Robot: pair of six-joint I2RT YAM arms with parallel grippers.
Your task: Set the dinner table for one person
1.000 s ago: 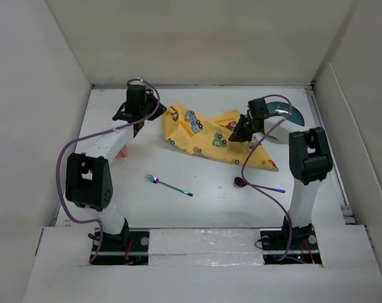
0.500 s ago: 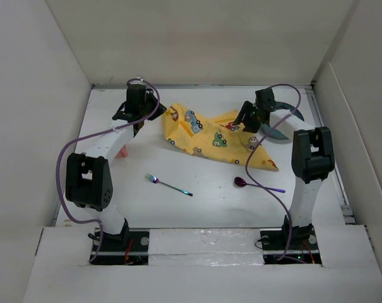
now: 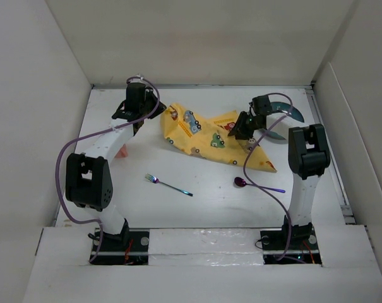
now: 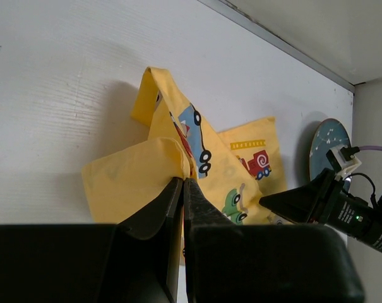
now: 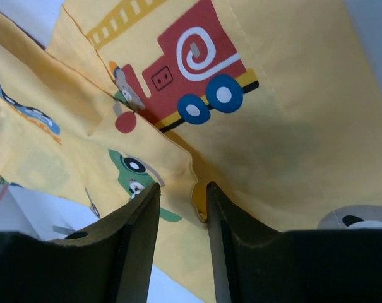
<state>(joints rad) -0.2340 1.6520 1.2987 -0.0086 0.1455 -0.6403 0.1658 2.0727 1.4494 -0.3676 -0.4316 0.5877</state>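
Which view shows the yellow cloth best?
Top external: nearly all the yellow cloth shows. Left wrist shows much of it, one end pinched by the left gripper. Right wrist shows only part of it, close up.

Left arm [image 3: 89,183]: elbow joint raised above the base; forearm extends forward toward the far side.
Left gripper [image 4: 183,182]: fingers pressed together, tips pinching a raised fold of the yellow cloth [image 4: 124,177].
Right arm [image 3: 307,154]: elbow joint raised above the base; forearm angles forward and to the left.
Right gripper [image 5: 183,189]: pointed downward; jaws parted by a narrow gap, tips low over the cloth.
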